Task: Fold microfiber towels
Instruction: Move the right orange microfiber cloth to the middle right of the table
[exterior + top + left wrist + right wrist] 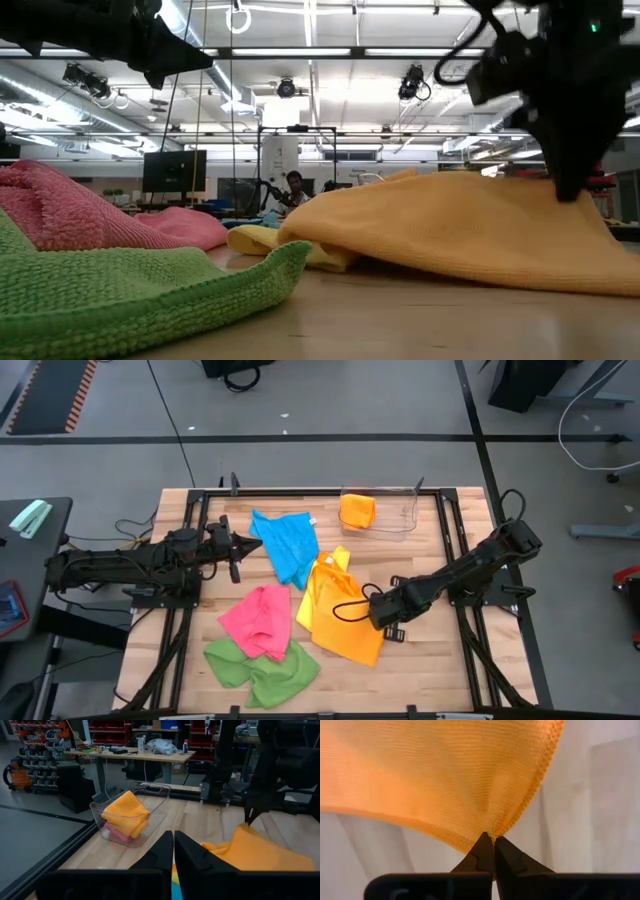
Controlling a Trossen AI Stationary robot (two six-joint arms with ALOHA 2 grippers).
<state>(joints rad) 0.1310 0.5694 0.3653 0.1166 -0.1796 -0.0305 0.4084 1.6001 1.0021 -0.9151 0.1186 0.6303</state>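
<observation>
The left claw (240, 546) hangs pinched shut on nothing beside the blue towel (287, 545), well apart from the orange towel (338, 612) mid-bench; the right claw (366, 600), far nearer, is clamped on that towel's right edge, cloth spreading leftward from it.

Lighting: bright, even, overhead.
Ceiling strip lights (330, 50) glare in low view; near green towel (130, 290) fairly sharp, weave visible. My right wrist view is washed out w/ table blown white behind orange towel (435, 775). High view sharp; shadows under my arms faint.
</observation>
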